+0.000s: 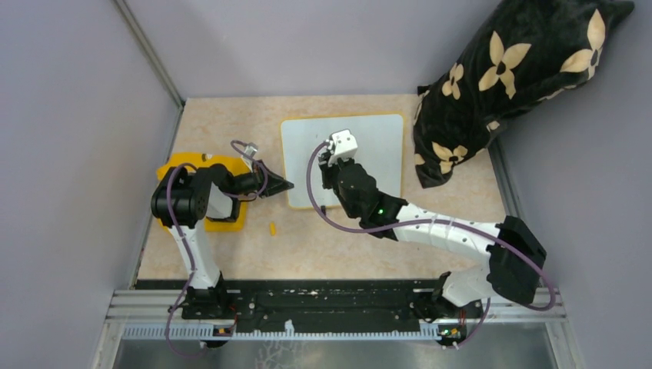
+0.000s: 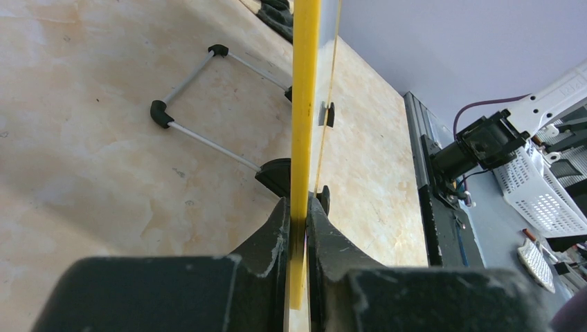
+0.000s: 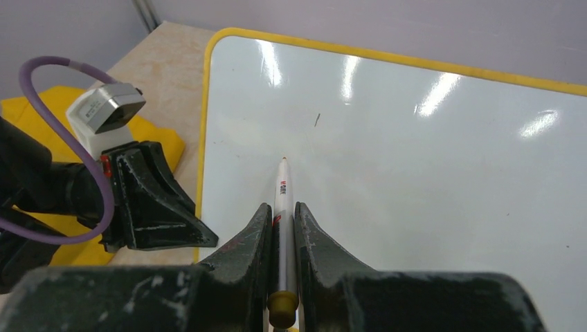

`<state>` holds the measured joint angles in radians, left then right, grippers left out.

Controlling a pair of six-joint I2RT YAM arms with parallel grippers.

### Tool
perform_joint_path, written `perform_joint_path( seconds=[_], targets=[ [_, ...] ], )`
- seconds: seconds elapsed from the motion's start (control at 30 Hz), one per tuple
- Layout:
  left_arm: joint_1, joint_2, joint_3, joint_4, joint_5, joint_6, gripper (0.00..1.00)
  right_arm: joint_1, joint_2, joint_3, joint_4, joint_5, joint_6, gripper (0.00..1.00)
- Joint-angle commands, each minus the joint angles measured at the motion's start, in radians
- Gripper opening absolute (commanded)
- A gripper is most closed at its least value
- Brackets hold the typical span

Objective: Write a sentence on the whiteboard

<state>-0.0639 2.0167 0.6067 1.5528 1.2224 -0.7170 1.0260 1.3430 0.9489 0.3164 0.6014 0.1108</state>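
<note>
Left gripper (image 1: 286, 186) is pinching the left rim (image 2: 304, 104) of the whiteboard (image 1: 380, 154), jaws nearly closed on the yellow edge. The left wrist view is showing that edge running straight up between the fingers. Its arm is reaching over a yellow cloth (image 1: 178, 164) lying left of the board. A small yellow piece (image 1: 272, 227) is lying on the table (image 1: 231, 254) below the gripper, apart from it. Whiteboard is propped up on a stand at table centre, white face visible, glare streaks showing, and one short dark tick (image 3: 317, 120) is showing on it. Right gripper (image 3: 282, 207) is clamping a pen (image 3: 282, 187) in narrow jaws, tip pointing at the board; contact cannot be told. Red print on the barrel is too small to read. A black flowered cushion (image 1: 523, 69) is leaning at far right.
</note>
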Motion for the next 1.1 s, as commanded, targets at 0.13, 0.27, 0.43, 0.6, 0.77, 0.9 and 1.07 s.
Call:
perform_joint_path(
  seconds=[0.13, 0.27, 0.43, 0.6, 0.77, 0.9, 1.07],
  targets=[
    [-0.005, 0.02, -0.005, 0.24, -0.015, 0.014, 0.0, 0.011, 0.069, 0.066, 0.09, 0.09, -0.013, 0.0],
    [-0.005, 0.021, -0.004, 0.24, -0.015, 0.013, 0.0, 0.011, 0.081, 0.066, 0.133, 0.109, -0.011, 0.0],
    [-0.005, 0.023, -0.002, 0.24, -0.014, 0.007, 0.0, 0.01, 0.082, 0.056, 0.194, 0.102, -0.021, 0.0],
    [-0.005, 0.025, -0.001, 0.24, -0.016, 0.006, 0.0, 0.009, 0.108, 0.081, 0.205, 0.097, -0.025, 0.0],
    [-0.005, 0.026, -0.001, 0.24, -0.015, 0.005, 0.0, 0.008, 0.133, 0.114, 0.201, 0.093, -0.026, 0.0],
    [-0.005, 0.027, 0.0, 0.239, -0.015, 0.002, 0.0, 0.005, 0.132, 0.116, 0.195, 0.092, -0.025, 0.0],
    [-0.005, 0.029, 0.002, 0.24, -0.014, 0.0, 0.0, 0.005, 0.102, 0.095, 0.183, 0.074, -0.019, 0.0]
  ],
)
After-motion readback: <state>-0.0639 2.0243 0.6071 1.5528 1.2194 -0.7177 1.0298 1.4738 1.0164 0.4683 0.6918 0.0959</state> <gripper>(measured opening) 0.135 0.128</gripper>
